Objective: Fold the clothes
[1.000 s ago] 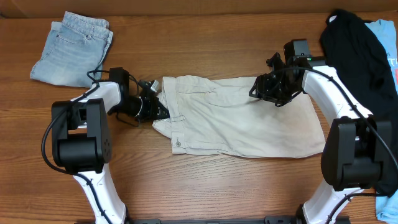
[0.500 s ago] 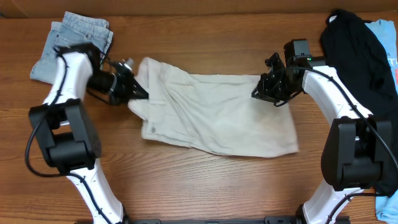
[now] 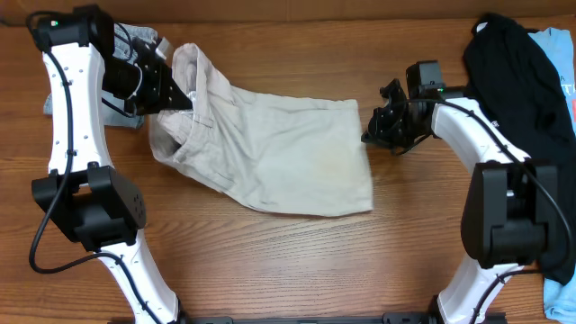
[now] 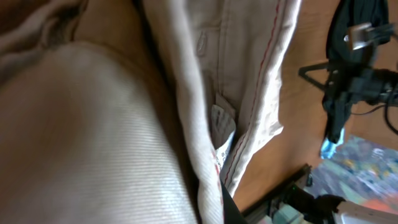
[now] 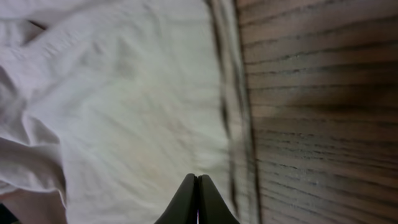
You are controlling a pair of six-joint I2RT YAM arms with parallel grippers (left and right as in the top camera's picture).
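The clothes (image 3: 279,153), a pale beige pair of shorts, lie slanted across the table's middle. My left gripper (image 3: 178,95) is shut on their waistband at the far left and holds that end bunched and raised. Beige cloth (image 4: 81,124) fills the left wrist view, its seam running into one dark finger (image 4: 227,208). My right gripper (image 3: 371,135) is at the shorts' right hem. In the right wrist view its tips (image 5: 198,180) are pressed together over the cloth (image 5: 124,93), close to the hem. No fabric shows between them.
A faded denim garment (image 3: 144,40) lies at the far left, mostly behind my left arm. A black garment (image 3: 522,67) and a light-blue cloth (image 3: 558,45) sit at the far right. Bare wood (image 5: 311,124) lies right of the hem.
My left gripper has swung up and toward the far left with the waistband, dragging the shorts leftward. My right gripper has shut and stayed in place as the hem slid toward it.
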